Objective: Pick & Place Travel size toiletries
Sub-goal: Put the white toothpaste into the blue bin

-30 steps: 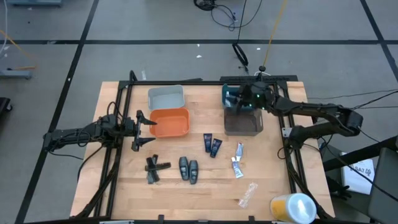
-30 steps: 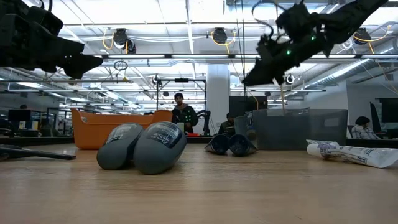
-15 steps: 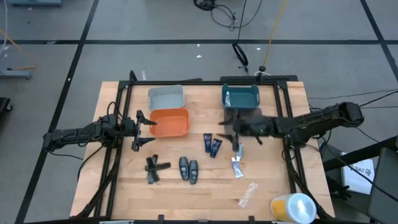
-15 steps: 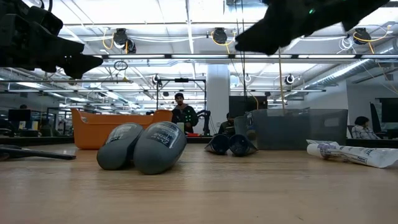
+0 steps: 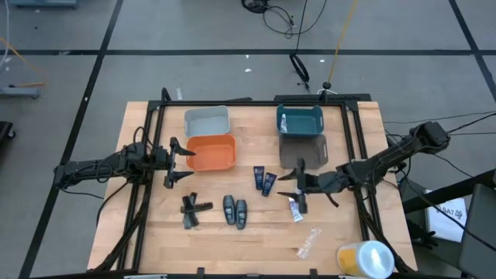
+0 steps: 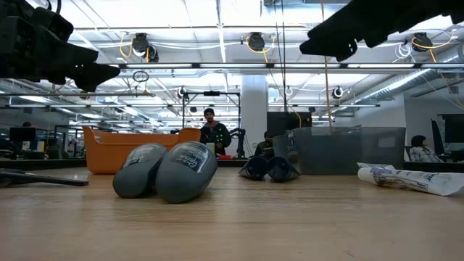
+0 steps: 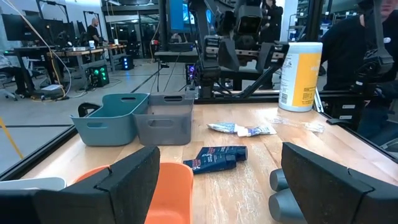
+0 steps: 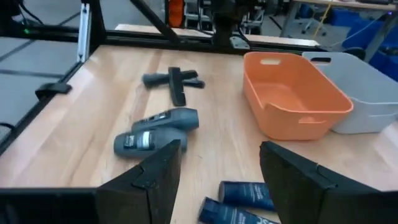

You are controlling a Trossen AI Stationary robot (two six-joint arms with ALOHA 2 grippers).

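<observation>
Right hand (image 5: 298, 184) has swung away from the teal bin (image 5: 300, 118) at the counter's far edge and now hangs over the silvery-white tubes (image 5: 295, 204) toward the right edge, fingers parted, nothing between them. One white item already lies in the teal bin. Left hand (image 5: 174, 164) waits just beside the orange bin (image 5: 211, 152) near the left edge, spread wide and empty. Dark blue tubes (image 5: 263, 180), grey oval pieces (image 5: 235, 210) and black sticks (image 5: 192, 209) lie loose mid-counter toward the near edge. Step in hand, as judged: drawing back to rest after placing an item in the teal bin. Next move calls for keeping the right hand parked there, with no tube to pick.
</observation>
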